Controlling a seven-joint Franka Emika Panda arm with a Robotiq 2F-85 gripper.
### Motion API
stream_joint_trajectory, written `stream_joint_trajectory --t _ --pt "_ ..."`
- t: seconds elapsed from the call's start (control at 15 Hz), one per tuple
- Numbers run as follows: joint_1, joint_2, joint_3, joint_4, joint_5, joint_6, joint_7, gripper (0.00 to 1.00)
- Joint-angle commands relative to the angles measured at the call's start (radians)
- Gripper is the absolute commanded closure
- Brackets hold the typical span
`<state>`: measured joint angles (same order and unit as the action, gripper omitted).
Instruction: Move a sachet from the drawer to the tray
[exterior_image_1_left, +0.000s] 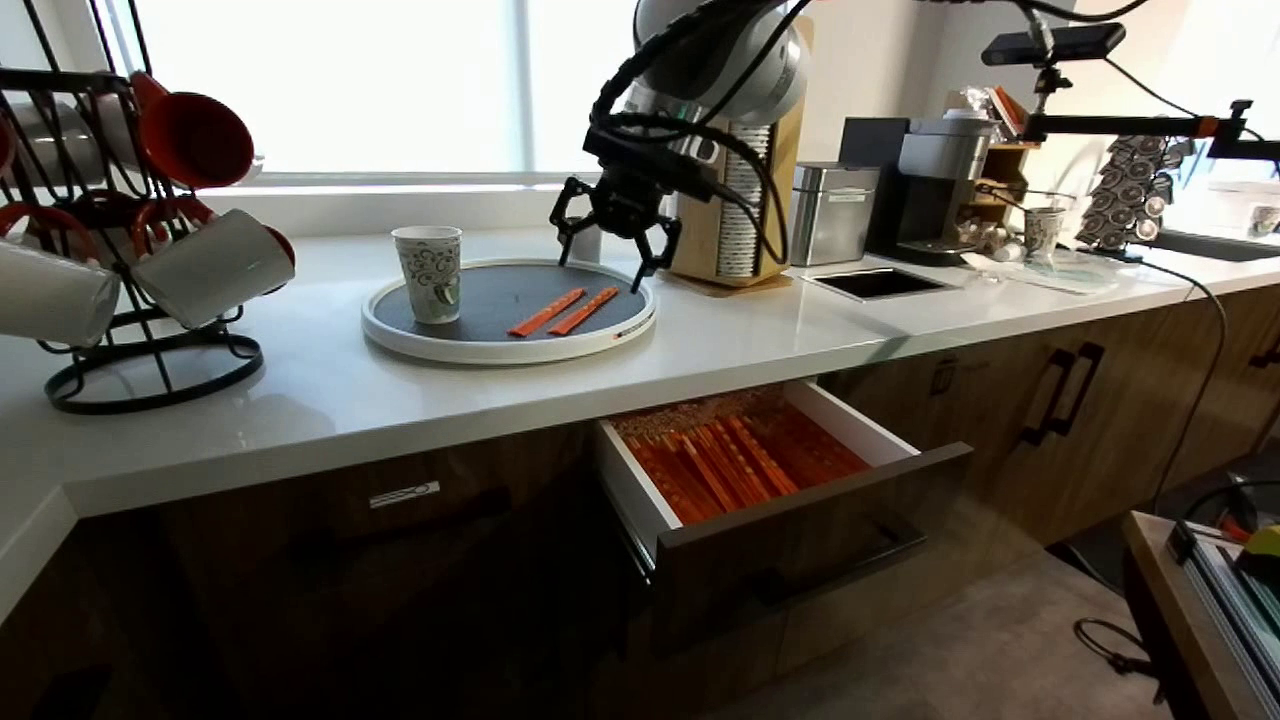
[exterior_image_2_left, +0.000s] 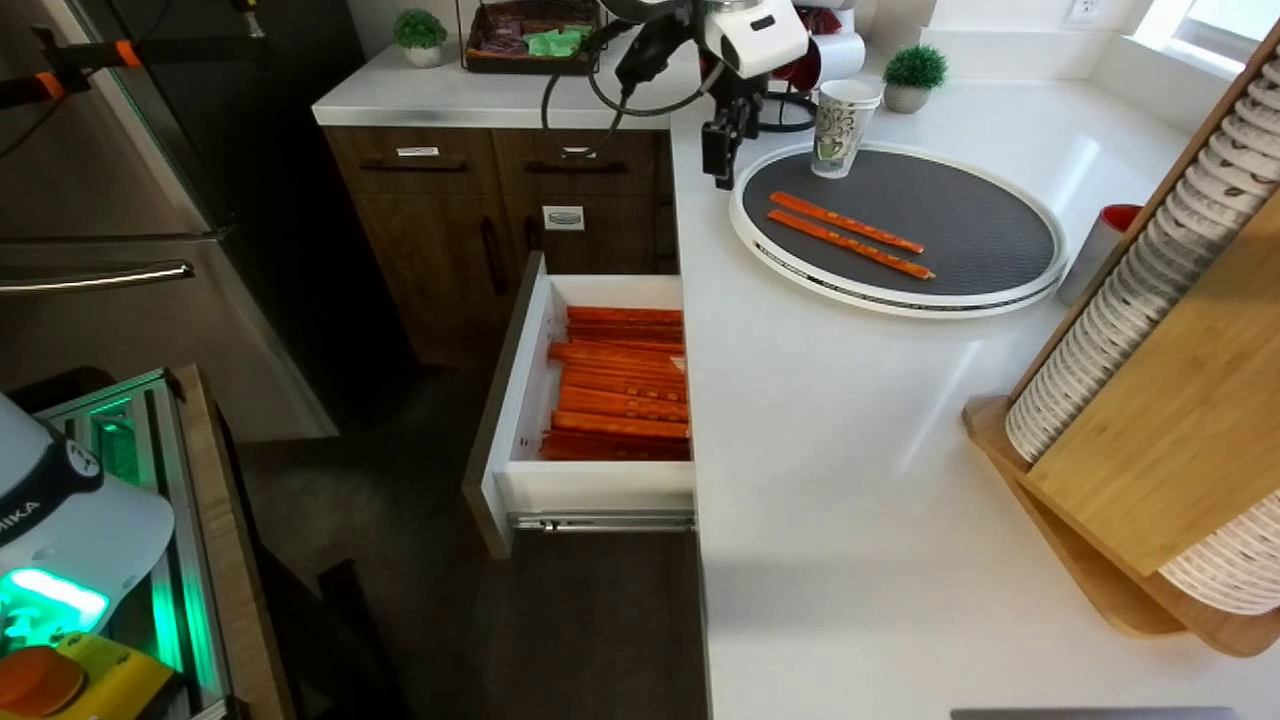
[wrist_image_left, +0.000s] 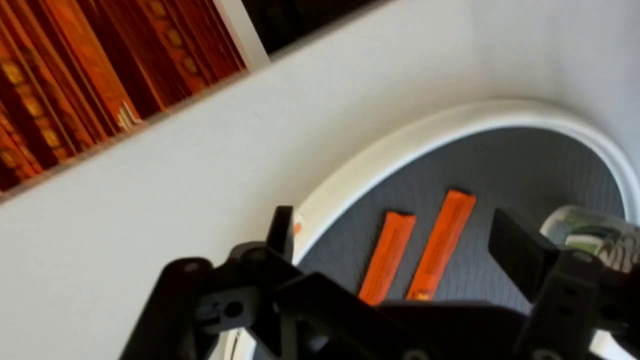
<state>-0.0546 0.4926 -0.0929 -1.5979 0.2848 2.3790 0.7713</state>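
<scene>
Two slim orange-red sachets lie side by side on the round tray, which has a pale rim and dark grey surface. They also show in the wrist view, with their near ends hidden by the gripper. The drawer is pulled open below the counter and holds many more sachets. My gripper is open and empty above the tray's edge. In the wrist view its fingers stand wide apart on either side of the two sachets, touching neither.
A paper cup stands on the tray. A mug rack stands on the counter at one side of the tray. A wooden holder with stacked cups or lids stands on the other side. The counter edge overhangs the drawer's back.
</scene>
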Motion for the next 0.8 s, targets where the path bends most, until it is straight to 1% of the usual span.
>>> stream_joint_trajectory --t 0.0,0.07,0.2,0.33,0.4,0.47,0.53,0.6,0.73 --pt "-0.013 -0.167 0.017 -0.201 0.003 -0.150 -0.106 0.00" --pt "-0.009 -0.193 0.006 -0.223 -0.016 -0.214 -0.115 0.00" --pt "0.006 -0.242 -0.024 -0.271 -0.091 -0.307 -0.103 0.00" --pt "0.011 -0.291 -0.045 -0.323 -0.191 -0.346 -0.103 0.00" --pt "0.005 -0.315 -0.047 -0.345 -0.226 -0.353 -0.133 0.00" --pt "-0.010 -0.340 -0.040 -0.371 -0.231 -0.348 -0.225 0.00" --pt "-0.028 -0.368 -0.033 -0.405 -0.182 -0.309 -0.313 0.00" --pt "-0.010 -0.290 -0.040 -0.314 -0.195 -0.340 -0.204 0.00" --pt "-0.022 -0.329 -0.040 -0.351 -0.193 -0.340 -0.274 0.00"
